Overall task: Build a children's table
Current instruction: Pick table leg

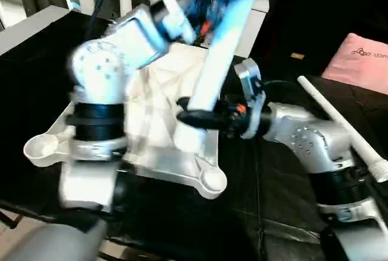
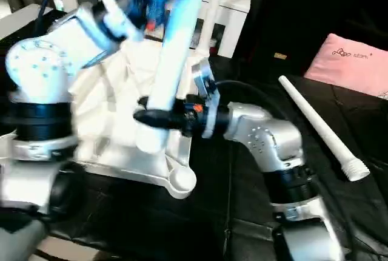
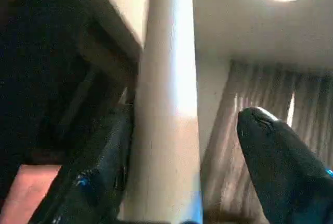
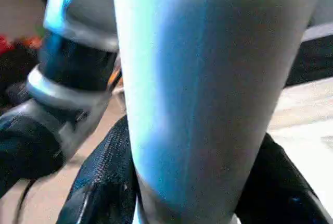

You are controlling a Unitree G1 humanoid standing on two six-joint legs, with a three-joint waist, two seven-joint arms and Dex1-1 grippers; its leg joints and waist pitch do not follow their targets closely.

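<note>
Now, the leg stands tilted over the upturned tabletop, its fat lower end just beneath the right end effector, which is clamped round it low down, black fingers on either side. Up near the leg's top, the left end effector has its fingers spread: one finger lies against the tube, the other stands clear of it, so that hand is not gripping. The tabletop lies ribbed side up on the black surface, its round corner sockets showing at the near edge, one just below and to the robot's right of the clamped hand.

A second leg lies loose on the surface, well off beyond the right forearm.

To do this step well, I'd say the right hand should bring the leg upright before pushing, because a slanted tube will likely jam on the socket rim. The loosened left hand can steady the top, and then a straight press down should seat it.
</note>
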